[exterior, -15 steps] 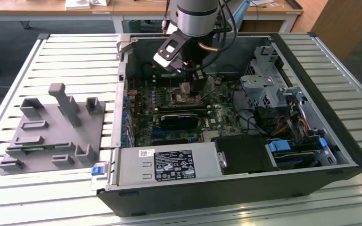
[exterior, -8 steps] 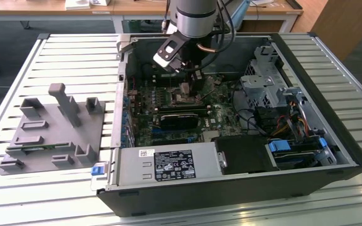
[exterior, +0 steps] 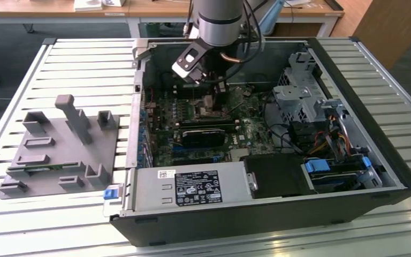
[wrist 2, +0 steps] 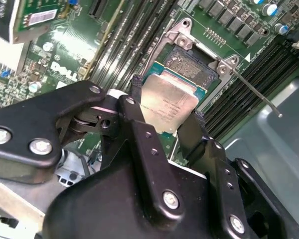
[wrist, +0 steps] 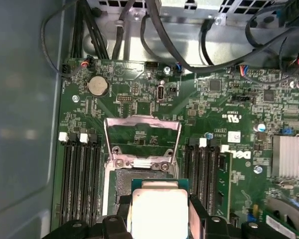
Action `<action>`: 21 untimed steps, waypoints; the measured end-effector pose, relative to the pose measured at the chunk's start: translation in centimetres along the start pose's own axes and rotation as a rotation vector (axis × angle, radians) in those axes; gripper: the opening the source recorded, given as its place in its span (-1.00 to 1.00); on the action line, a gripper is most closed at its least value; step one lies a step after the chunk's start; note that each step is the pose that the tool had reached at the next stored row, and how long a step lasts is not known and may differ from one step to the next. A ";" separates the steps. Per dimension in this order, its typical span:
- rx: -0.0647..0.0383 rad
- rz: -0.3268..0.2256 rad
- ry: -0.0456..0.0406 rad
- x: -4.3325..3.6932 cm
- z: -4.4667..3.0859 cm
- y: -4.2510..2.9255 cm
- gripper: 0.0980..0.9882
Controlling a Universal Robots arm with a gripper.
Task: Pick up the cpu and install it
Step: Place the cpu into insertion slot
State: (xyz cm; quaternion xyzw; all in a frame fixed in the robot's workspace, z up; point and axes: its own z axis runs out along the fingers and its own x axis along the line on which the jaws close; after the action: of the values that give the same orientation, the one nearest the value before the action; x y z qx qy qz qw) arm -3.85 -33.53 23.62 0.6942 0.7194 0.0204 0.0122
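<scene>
one robot arm is seen reaching down into an open computer case, which is laid on its side on a slatted table. the gripper is held low over the motherboard, toward the far end of the case in the exterior view.

the cpu is clamped between the two black fingers of the gripper, which are closed on two opposite edges of the chip. its silver-grey top is turned toward the cameras in both wrist views, and a thin pale rim is shown around it. in the first wrist view the cpu is placed just beside the socket and partly over it. whether the chip is touching the socket cannot be told. the dark contact field of the socket is left uncovered past the chip's far edge.

the metal load plate is swung open and stood up from the socket, and a thin metal lever is raised free beside it. rows of black memory slots are set on both sides of the socket. a coin battery is mounted further along the board, and black cables are strung past its edge.

a grey power supply is fixed at the near side of the case. a grey holder with upright posts is placed beside the case on the exterior view's left, and a thin green strip is laid in it.
</scene>
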 end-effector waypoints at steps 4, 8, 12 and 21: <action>0.000 0.009 -0.0008 0.52 0.66 -0.07 -0.01; 0.000 0.014 -0.0013 1.09 2.21 -0.18 -0.01; 0.000 0.014 -0.0015 1.09 2.37 -0.28 -0.01; 0.000 0.019 -0.0016 1.18 2.94 -0.48 -0.01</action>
State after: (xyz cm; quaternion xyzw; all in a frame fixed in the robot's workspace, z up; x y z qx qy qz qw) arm -4.24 -32.33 20.67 0.7011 0.7127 0.0200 0.0127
